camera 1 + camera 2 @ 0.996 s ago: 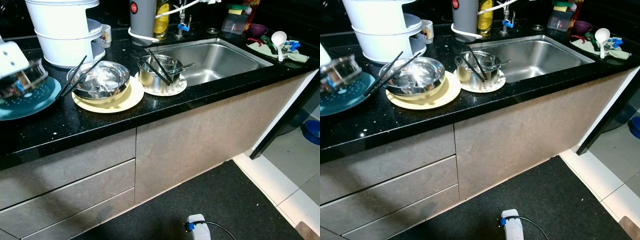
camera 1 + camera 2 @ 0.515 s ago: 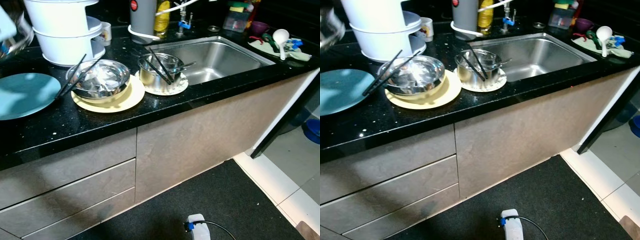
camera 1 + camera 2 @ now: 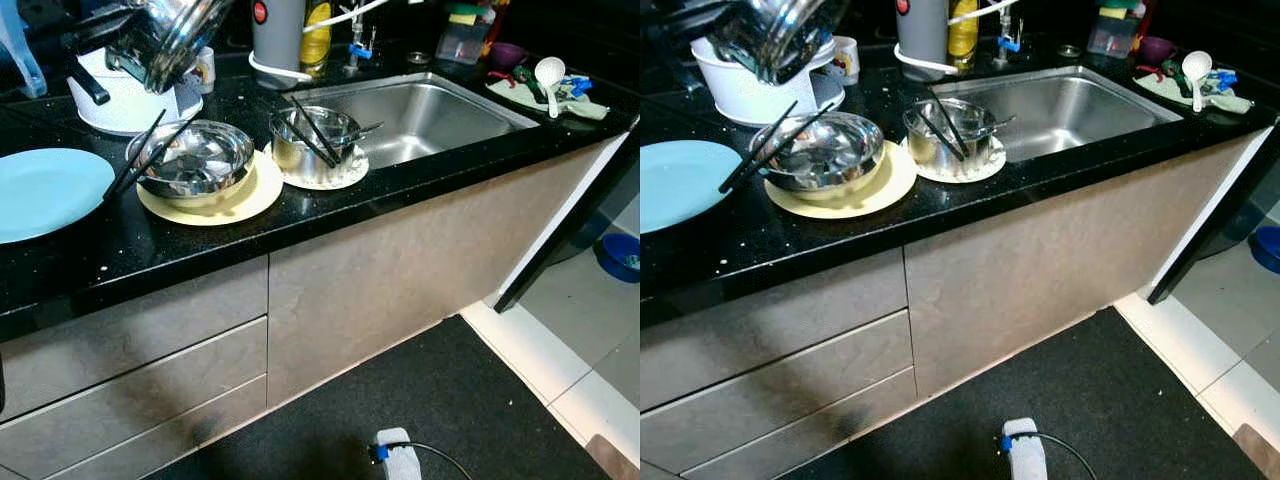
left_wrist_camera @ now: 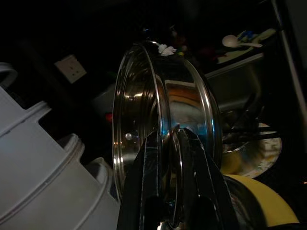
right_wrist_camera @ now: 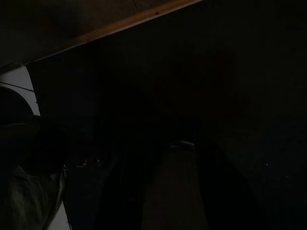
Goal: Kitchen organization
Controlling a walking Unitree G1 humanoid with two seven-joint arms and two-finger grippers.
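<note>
A round, polished steel bowl (image 4: 163, 124) is pinched by its side handle between the black fingers of the left gripper (image 4: 175, 143), held tilted at upper left in front of the white tiered container (image 3: 125, 95). The right gripper's state cannot be told.

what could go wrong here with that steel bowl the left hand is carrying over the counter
The left hand pinches only the side handle of the tilted steel bowl, so the bowl might slip or swing and drop.

It hangs above the large steel bowl with black chopsticks leaning out; a low pass could knock them off.

The white stacked container sits close behind, so the bowl could bump it.
</note>
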